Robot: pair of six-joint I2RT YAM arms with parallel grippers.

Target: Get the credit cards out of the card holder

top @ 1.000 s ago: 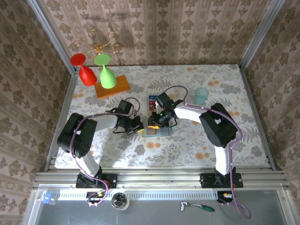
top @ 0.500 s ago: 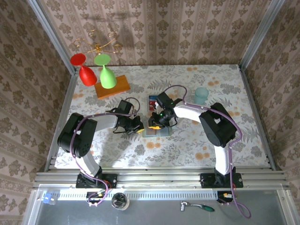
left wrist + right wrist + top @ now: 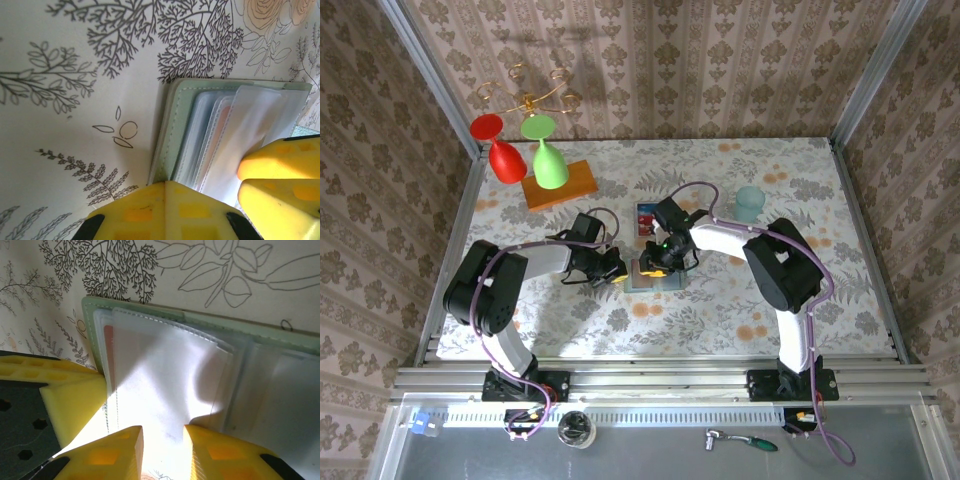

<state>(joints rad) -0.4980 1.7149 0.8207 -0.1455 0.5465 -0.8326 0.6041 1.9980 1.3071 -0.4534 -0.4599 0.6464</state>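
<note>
The pale green card holder (image 3: 661, 281) lies open on the table between my two grippers. Its clear sleeves (image 3: 165, 365) fan out, and a red card edge (image 3: 108, 347) shows inside the leftmost sleeve. My left gripper (image 3: 166, 184) is shut, its tips pressing on the green cover's edge (image 3: 181, 115). In the top view the left gripper (image 3: 615, 269) sits at the holder's left side. My right gripper (image 3: 162, 432) is open, its fingers (image 3: 117, 450) set down on the top sleeve. It shows in the top view too (image 3: 651, 263). One blue and red card (image 3: 646, 218) lies on the table behind the holder.
An orange wooden block (image 3: 560, 185) sits at the back left with a red glass (image 3: 505, 160) and a green glass (image 3: 549, 163) by it. A teal cup (image 3: 750, 203) stands at the back right. Metal rails and papered walls bound the table.
My right gripper has edged slightly right over the card holder. The left arm has stayed put.
</note>
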